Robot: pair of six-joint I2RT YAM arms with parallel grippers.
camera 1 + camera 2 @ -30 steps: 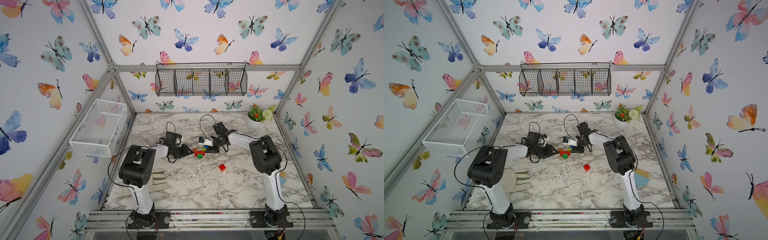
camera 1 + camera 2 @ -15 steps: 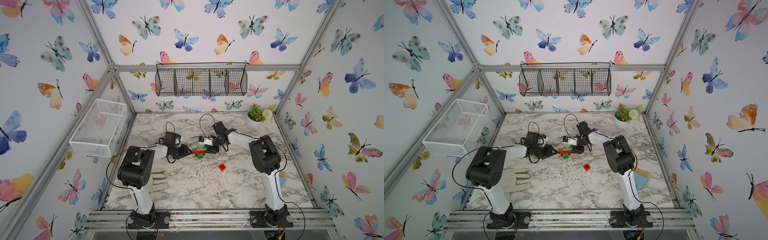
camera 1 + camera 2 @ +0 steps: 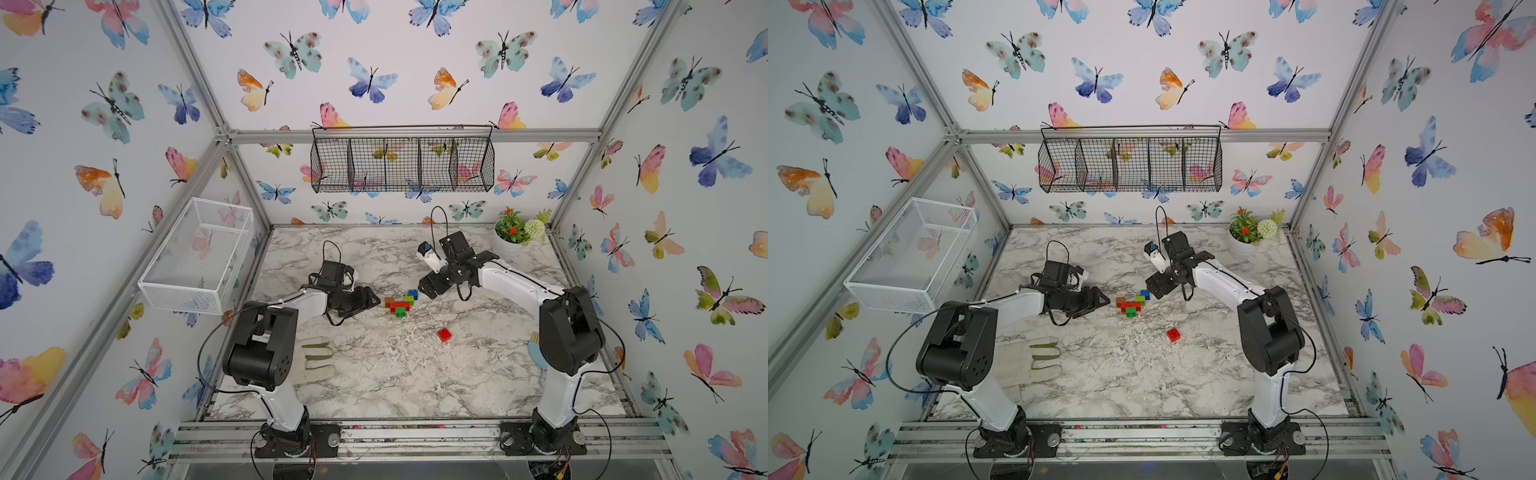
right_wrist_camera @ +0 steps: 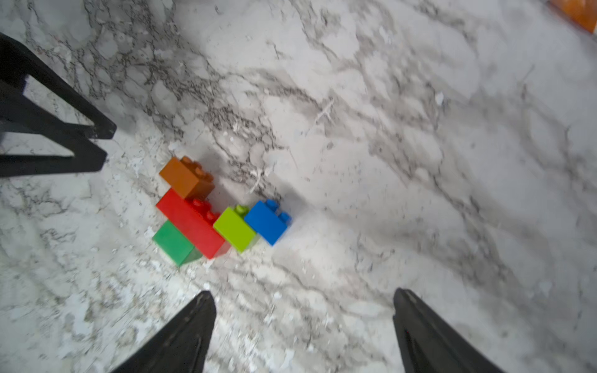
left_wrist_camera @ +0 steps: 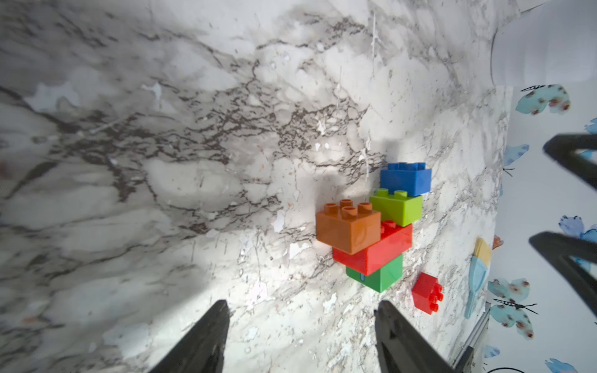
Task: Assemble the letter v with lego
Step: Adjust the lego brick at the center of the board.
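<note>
While both arms reach toward the middle of the marble table (image 3: 374, 374), a small V-shaped cluster (image 3: 400, 306) of joined lego bricks lies just below the centre of both top views, between the two grippers and touching neither. Its middle is a long red brick (image 5: 381, 252) with a dark green brick (image 5: 378, 274) joined below it. An orange brick (image 5: 347, 229) sits on one end of the red one, a lime green brick (image 5: 395, 206) sits on the other, and a blue brick (image 5: 405, 179) steps outward from the lime one. Any lettering on the studs is too blurred to read. A loose red square brick (image 3: 444, 334) lies alone on the table, lower right of the cluster and apart from it. The left gripper (image 3: 374, 300) hovers just left of the cluster with its jaws spread wide and nothing between them. The right gripper (image 3: 424, 291) hovers just upper right of the blue brick, its jaws also wide apart and holding nothing. A pale work glove (image 3: 1030, 361) lies at the lower left of the table, and a white pot of flowers (image 3: 515, 232) stands in its upper right corner. A black wire basket (image 3: 401, 160) hangs on the butterfly-papered back wall, and a white mesh basket (image 3: 199, 257) hangs on the left wall.
</note>
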